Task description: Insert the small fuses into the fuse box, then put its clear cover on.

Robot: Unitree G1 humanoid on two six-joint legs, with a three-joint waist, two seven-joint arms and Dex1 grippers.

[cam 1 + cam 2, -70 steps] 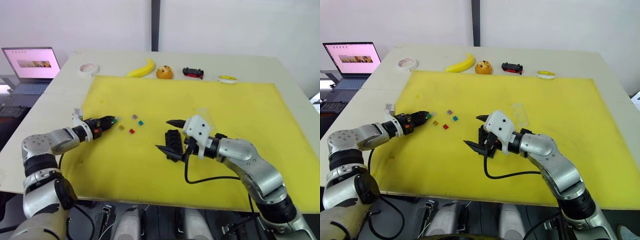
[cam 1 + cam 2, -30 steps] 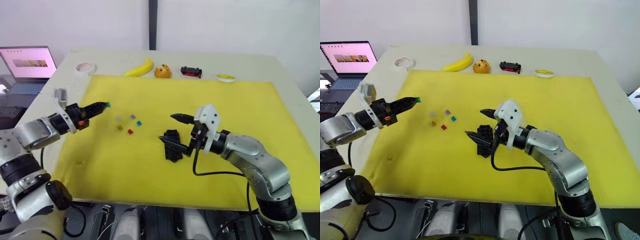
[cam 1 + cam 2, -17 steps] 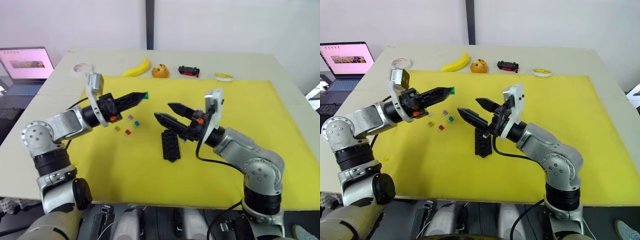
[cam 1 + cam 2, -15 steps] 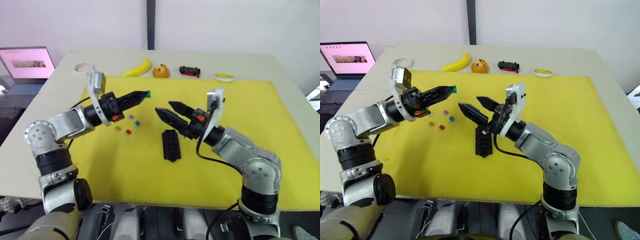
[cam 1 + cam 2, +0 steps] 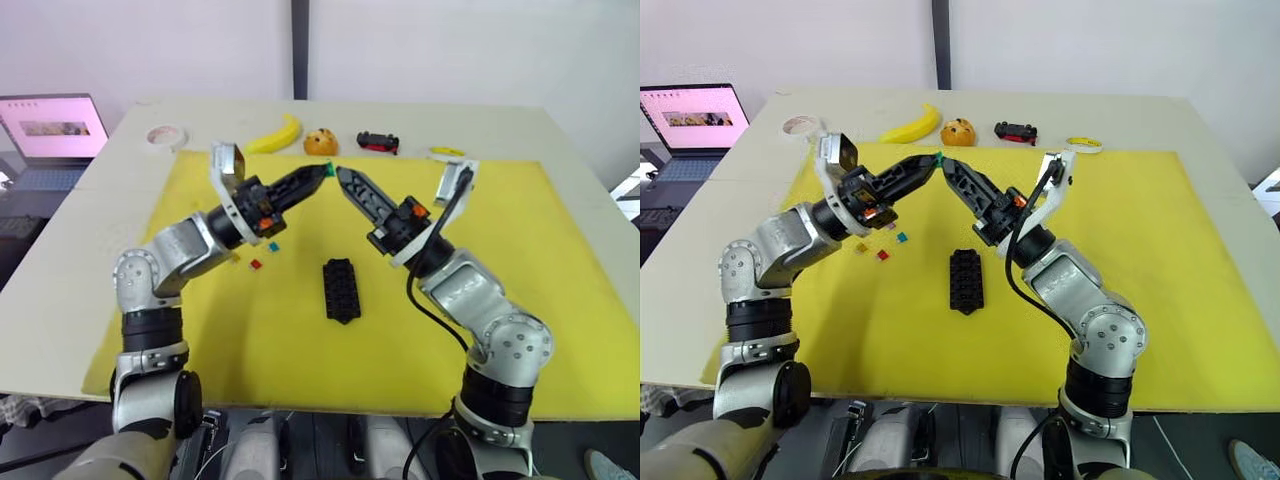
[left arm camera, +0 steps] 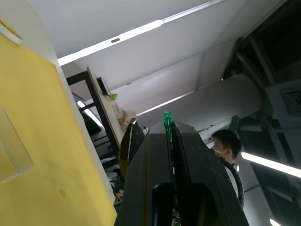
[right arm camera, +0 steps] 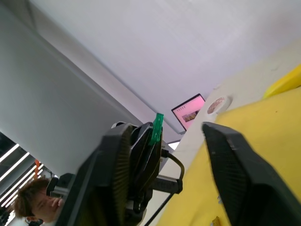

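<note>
Both grippers have risen above the fuse box (image 5: 341,290). Left gripper (image 5: 322,171) pinches green fuse (image 5: 329,168); right gripper (image 7: 162,136), parted, should clamp squarely.

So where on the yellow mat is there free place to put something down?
The widest bare patch of the yellow mat lies to the robot's right of the fuse box. The strip between the fuse box and the mat's near edge is bare too. It is crowded to the left of the fuse box, where the small fuses lie loose.
</note>
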